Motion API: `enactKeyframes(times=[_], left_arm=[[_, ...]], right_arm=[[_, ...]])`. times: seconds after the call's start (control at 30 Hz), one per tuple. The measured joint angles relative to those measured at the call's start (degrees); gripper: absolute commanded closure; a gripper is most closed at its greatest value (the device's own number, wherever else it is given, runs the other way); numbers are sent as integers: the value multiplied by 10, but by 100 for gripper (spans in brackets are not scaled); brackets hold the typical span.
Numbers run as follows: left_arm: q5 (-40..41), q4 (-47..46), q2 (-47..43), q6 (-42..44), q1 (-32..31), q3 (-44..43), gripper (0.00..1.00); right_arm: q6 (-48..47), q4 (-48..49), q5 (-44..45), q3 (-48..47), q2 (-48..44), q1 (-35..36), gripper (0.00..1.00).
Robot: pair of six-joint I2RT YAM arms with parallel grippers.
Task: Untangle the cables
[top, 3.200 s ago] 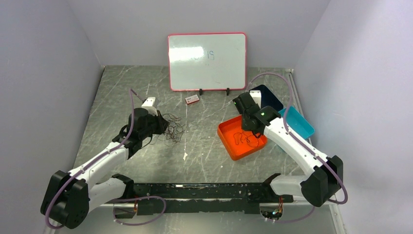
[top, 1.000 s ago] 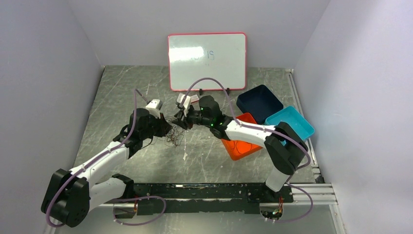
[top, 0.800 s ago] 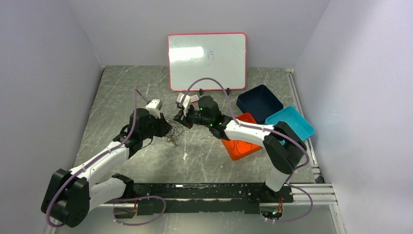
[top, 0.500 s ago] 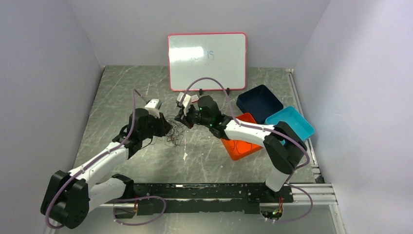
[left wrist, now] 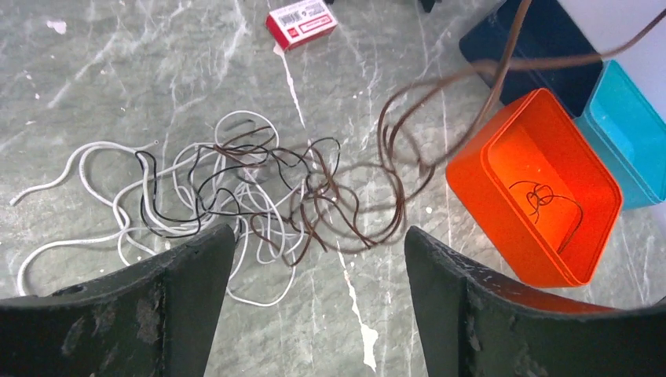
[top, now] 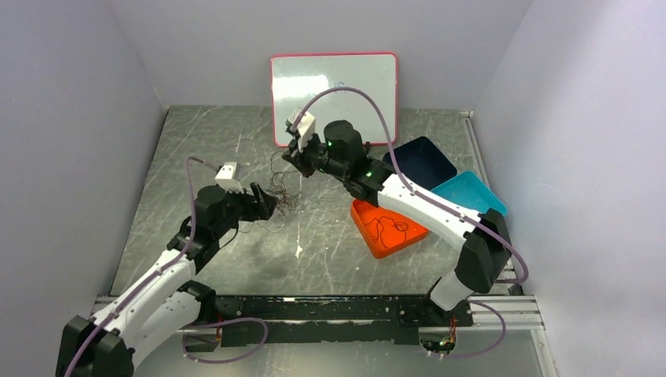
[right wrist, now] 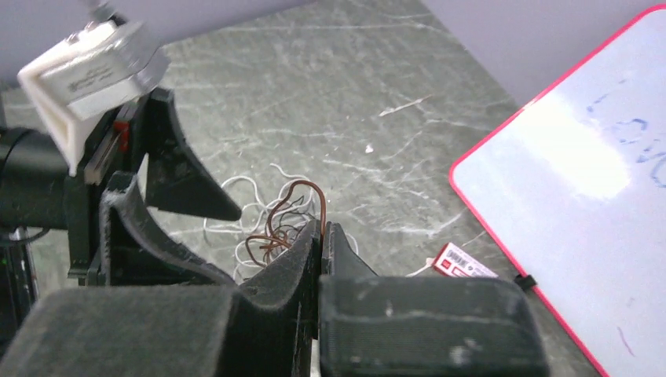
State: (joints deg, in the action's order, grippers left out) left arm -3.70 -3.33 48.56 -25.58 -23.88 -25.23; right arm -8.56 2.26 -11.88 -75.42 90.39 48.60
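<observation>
The cables (top: 283, 195) lie in a loose tangle of thin white, black and brown loops (left wrist: 236, 188) on the grey table. My right gripper (top: 296, 157) hangs above and behind the tangle, shut (right wrist: 322, 229) on one brown cable (right wrist: 312, 196). That brown strand (left wrist: 397, 126) rises in a slack curve out of the pile toward the upper right. My left gripper (top: 265, 206) sits at the tangle's near-left side, open (left wrist: 314, 263), with part of the tangle visible between its fingers. A dark cable (left wrist: 546, 200) lies curled in the orange tray (top: 365, 228).
A whiteboard (top: 334, 94) stands at the back. A small red box (left wrist: 301, 20) lies in front of it. A navy bin (top: 424, 153) and a teal bin (top: 471, 195) sit behind and right of the orange tray (left wrist: 471, 169).
My right gripper closed on a brown cable and rose back toward the whiteboard, pulling it up. My left gripper opened and stayed beside the tangle.
</observation>
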Motion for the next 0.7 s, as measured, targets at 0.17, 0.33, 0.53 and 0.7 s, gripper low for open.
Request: enactKeyframes(times=[0.17,0.33,0.53,0.7], left_arm=[[1,-10,-63,1,0,29,20],[-6,-19,-101,10,0,40,18],[-35,-33,-144,31,0,38,16],[-68,-48,-137,63,0,8,15]], right_arm=[[13,-69,28,-63,-10,0,100],[41,-116,38,-108,-13,0,100],[71,-164,37,-177,-13,0,100],[88,-181,28,-201,-12,0,100]])
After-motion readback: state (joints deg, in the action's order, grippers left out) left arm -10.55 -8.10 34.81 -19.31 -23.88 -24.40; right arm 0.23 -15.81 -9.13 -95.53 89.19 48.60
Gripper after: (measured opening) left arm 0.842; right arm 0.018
